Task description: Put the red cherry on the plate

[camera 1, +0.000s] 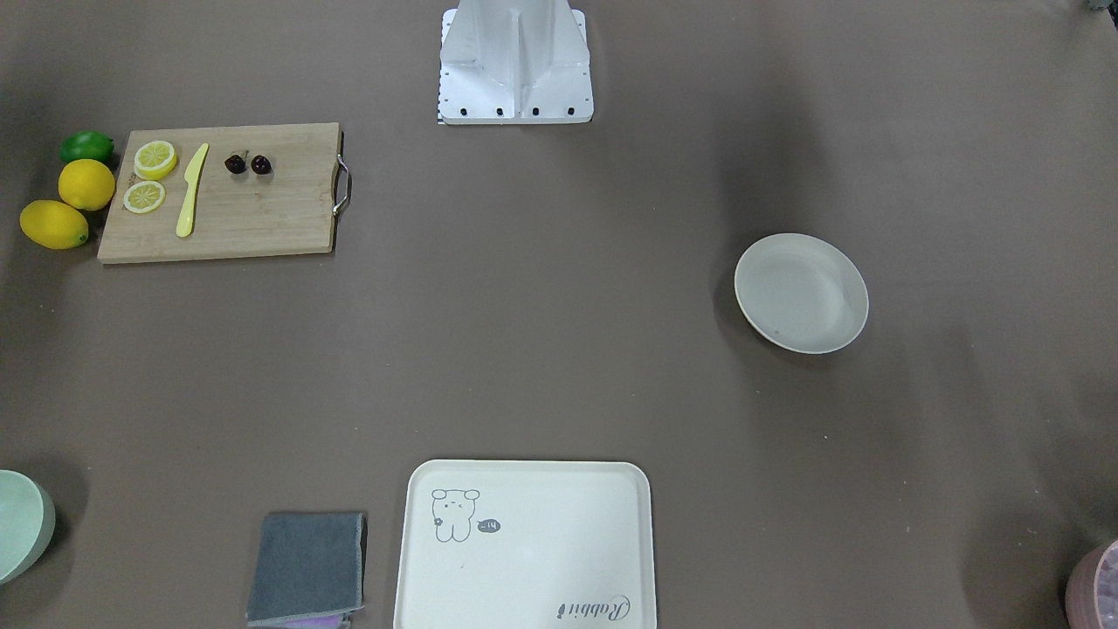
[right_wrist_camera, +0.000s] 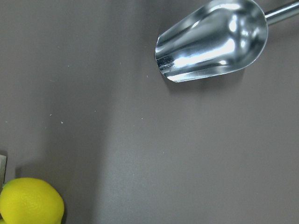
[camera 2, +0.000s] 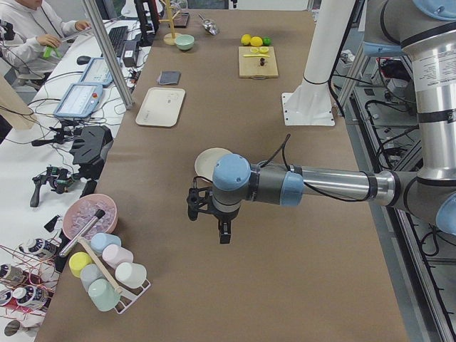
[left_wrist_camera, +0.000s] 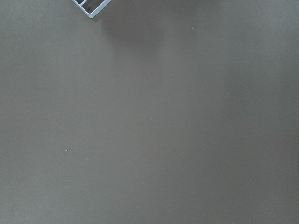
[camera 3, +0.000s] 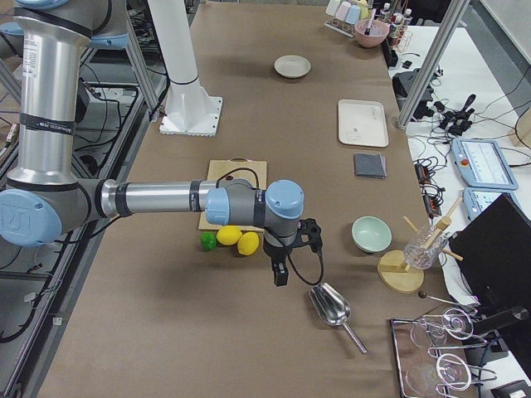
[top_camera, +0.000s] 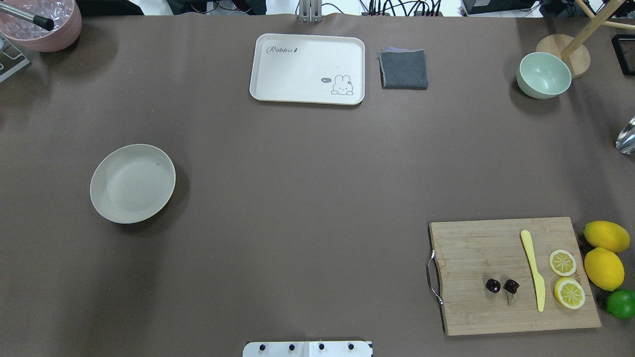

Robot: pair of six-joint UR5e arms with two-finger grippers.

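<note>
The red cherry (camera 1: 248, 163) is a pair of tiny dark maroon fruits lying on the wooden cutting board (camera 1: 262, 218), beside a yellow knife (camera 1: 191, 190). It also shows in the overhead view as the cherry (top_camera: 502, 286). The off-white round plate (top_camera: 132, 183) sits empty on the left side of the table, also seen as the plate (camera 1: 801, 293). My left gripper (camera 2: 208, 222) hangs over bare table beyond the plate, near the table's left end. My right gripper (camera 3: 297, 255) hovers beyond the lemons, near a metal scoop. Both show only in side views, so I cannot tell whether they are open or shut.
Lemon slices (top_camera: 565, 277) lie on the board; two whole lemons (top_camera: 604, 255) and a lime (top_camera: 621, 303) sit by it. A cream tray (top_camera: 307, 49), grey cloth (top_camera: 404, 69), green bowl (top_camera: 543, 75) and pink bowl (top_camera: 49, 34) line the far edge. A metal scoop (right_wrist_camera: 212, 39) lies at the right end.
</note>
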